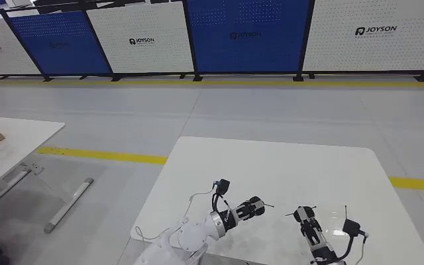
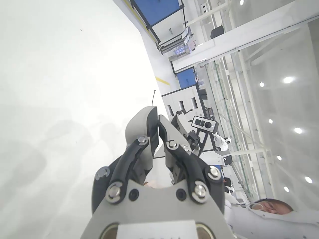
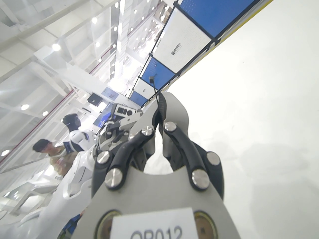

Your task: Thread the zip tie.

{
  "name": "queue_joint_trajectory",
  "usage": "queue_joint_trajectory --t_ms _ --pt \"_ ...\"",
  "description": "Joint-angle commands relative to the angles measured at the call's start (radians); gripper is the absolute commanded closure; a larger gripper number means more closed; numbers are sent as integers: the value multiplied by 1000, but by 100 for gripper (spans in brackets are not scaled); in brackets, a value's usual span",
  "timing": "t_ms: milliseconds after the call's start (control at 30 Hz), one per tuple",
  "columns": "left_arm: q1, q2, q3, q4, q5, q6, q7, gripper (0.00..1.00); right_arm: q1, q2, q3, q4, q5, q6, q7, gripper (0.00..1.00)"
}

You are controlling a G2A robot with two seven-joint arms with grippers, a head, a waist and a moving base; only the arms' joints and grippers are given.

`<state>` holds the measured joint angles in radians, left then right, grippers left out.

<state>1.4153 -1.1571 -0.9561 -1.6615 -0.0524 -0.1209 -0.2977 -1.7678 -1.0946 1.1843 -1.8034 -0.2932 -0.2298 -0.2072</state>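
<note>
My left gripper (image 2: 158, 116) is clenched on the tie (image 2: 154, 98): a thin black tail sticks straight out past my shut fingertips. My right gripper (image 3: 160, 100) is clamped the same way on a black strip that ends in a small square head (image 3: 151, 78), just beyond the fingertips. I cannot tell whether these are the two ends of one tie or two separate ties; whatever runs behind my fingers is hidden.

In the top view both grippers sit over the white table (image 1: 278, 159), close to its near edge and about midway along it. The left one is nearer the left edge, the right one nearer the right edge. The left one points right and a little toward the far edge, the right one mostly toward the far edge and a little left, the tail and the head near but apart, with the head slightly closer to the near edge.
</note>
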Motion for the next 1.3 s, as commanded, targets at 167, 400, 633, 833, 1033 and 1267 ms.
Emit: queue_joint_trajectory --t_ms 167,400,633,833,1033,1267 --pt "0 0 0 0 0 0 0 100 52 -36 -99 50 -53 85 -153 100" --pt "0 0 0 0 0 0 0 100 102 -61 -166 112 -42 84 -175 100" --pt "0 0 0 0 0 0 0 100 102 -61 -166 112 -42 84 -175 100" --pt "0 0 0 0 0 0 0 100 99 -66 -144 93 -13 88 -153 100" --pt "0 0 0 0 0 0 0 100 115 -78 -156 102 -9 113 -129 100" --pt "0 0 0 0 0 0 0 100 124 -85 -159 112 32 100 -95 100"
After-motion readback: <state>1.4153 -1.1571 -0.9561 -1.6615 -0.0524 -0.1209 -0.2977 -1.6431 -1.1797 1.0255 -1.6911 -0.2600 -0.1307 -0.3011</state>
